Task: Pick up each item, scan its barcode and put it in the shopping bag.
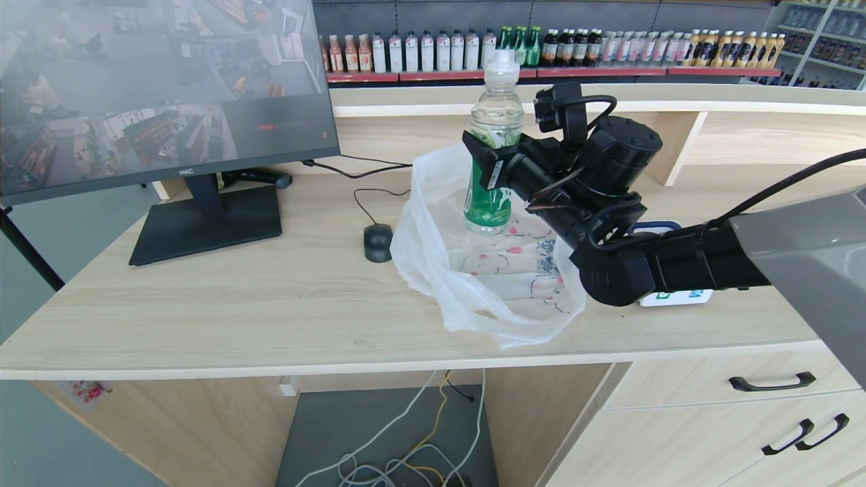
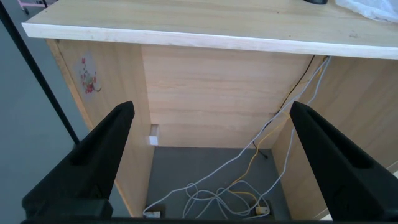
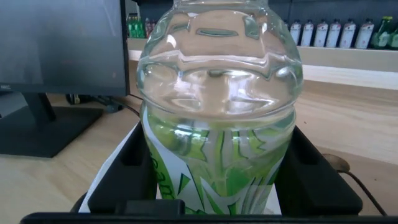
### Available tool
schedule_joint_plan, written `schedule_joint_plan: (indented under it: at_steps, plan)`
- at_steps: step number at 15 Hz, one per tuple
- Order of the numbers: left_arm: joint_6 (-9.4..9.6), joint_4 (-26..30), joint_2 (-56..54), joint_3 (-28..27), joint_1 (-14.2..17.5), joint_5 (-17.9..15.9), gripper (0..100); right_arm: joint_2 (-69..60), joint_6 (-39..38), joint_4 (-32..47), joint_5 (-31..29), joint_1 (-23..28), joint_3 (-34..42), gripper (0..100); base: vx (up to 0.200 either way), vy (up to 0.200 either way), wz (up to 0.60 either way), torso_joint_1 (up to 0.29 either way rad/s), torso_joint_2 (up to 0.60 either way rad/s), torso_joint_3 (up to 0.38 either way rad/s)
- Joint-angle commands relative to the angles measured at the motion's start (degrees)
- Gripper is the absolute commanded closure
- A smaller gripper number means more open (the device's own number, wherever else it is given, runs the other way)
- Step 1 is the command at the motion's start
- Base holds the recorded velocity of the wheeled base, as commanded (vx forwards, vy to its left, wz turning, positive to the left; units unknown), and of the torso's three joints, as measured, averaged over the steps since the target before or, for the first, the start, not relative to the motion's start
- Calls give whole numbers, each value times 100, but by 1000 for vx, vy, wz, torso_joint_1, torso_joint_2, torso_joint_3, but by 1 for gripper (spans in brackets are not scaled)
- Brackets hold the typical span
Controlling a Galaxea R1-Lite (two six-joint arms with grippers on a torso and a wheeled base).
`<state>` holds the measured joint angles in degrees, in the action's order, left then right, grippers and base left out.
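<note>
Wooden counter (image 1: 203,304), shop. Left claw (image 2: 211,107): spread wide, empty, out past the counter's front edge. Shopping bag (image 1: 433,270): white, open, mid-counter. Bottle (image 1: 497,115): upright over the bag's mouth, clamped at its label by right claw (image 1: 490,172).

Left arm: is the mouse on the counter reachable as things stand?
Probably not directly. The left gripper sits open out in front of the counter, facing the space under it, so it is still short of the mouse. It would need to move forward first.
</note>
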<state>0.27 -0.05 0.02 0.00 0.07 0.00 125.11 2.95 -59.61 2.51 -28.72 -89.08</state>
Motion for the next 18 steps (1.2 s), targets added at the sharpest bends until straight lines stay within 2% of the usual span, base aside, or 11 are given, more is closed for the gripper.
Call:
schedule_joint_plan:
  at_steps: [1,9,12,18]
  plan:
    - [0,-4,-2,0,1,0,0,259,-31,2,-5,7,-171,100,0,0,0,0,0,0]
    - [8,-4,-2,0,1,0,0,558,-216,-147,-5,-99,-198,100,0,0,0,0,0,0]
    - [0,-4,-2,0,1,0,0,628,-216,-244,-5,-353,-154,100,0,0,0,0,0,0]
    - [0,-4,-2,0,1,0,0,760,-216,-446,-5,-353,4,100,0,0,0,0,0,0]
